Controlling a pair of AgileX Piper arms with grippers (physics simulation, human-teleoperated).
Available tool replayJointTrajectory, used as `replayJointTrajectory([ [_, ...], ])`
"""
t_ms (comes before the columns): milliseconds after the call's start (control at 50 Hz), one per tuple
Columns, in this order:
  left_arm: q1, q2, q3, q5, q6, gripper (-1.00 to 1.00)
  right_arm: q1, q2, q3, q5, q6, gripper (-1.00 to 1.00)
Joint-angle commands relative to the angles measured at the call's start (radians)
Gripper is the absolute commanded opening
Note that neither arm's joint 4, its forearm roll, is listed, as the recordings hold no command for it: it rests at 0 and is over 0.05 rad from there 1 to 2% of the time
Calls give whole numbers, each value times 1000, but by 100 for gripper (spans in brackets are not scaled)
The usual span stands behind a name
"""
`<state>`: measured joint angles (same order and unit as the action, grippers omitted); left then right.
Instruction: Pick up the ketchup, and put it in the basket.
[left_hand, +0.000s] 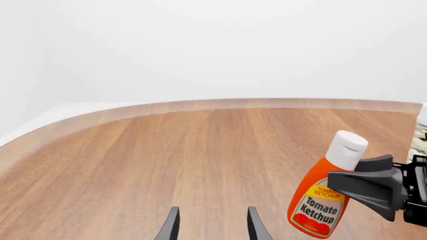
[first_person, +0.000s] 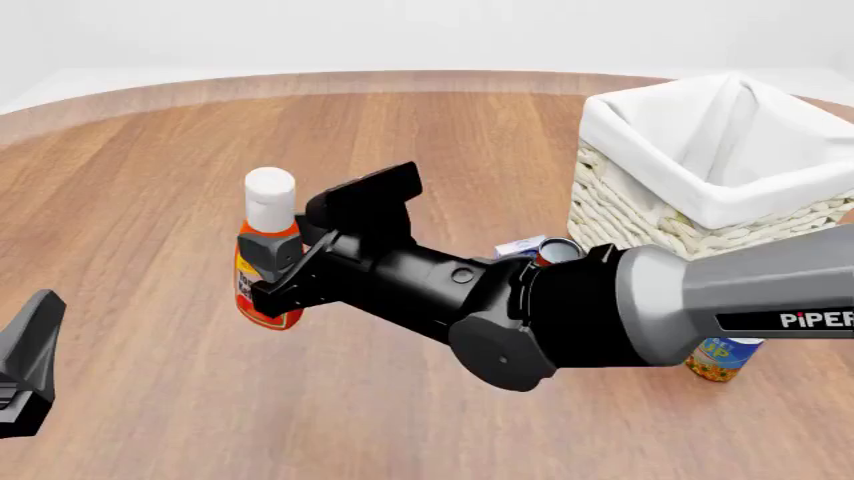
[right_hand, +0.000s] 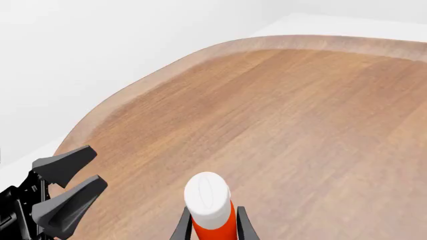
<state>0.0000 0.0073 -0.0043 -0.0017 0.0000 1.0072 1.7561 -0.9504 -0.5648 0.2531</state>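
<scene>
The ketchup (first_person: 264, 232), an orange-red bottle with a white cap, stands upright left of the table's middle. My right gripper (first_person: 296, 262) reaches across from the right and is shut on its body. In the right wrist view the fingers (right_hand: 181, 229) hug the ketchup (right_hand: 207, 196) on both sides. I cannot tell whether its base touches the table. The cream wicker basket (first_person: 627, 205) with a white liner stands at the back right. My left gripper (left_hand: 212, 227) is open and empty at the near left (first_person: 30, 352); its view shows the ketchup (left_hand: 319, 202) in the right gripper (left_hand: 348, 177).
A short can (first_person: 554, 248) and a small blue-white pack (first_person: 518, 247) peek out behind my right arm in front of the basket. A blue-and-orange can (first_person: 721, 360) stands under the right arm near the front right. The table's curved far edge (first_person: 400, 80) runs along the back.
</scene>
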Motion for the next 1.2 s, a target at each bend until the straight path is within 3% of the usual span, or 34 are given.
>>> replayJointTrajectory([
  [20,0,0,0,0,0,100,-68,-57,25,-15,27,-100],
  [360,0,0,0,0,0,100,-161,-120,60,-30,39,-100],
  [940,0,0,0,0,0,100,-334,-280,140,-51,-5,-100],
  [1200,0,0,0,0,0,100,-423,-358,178,-56,8,-100],
])
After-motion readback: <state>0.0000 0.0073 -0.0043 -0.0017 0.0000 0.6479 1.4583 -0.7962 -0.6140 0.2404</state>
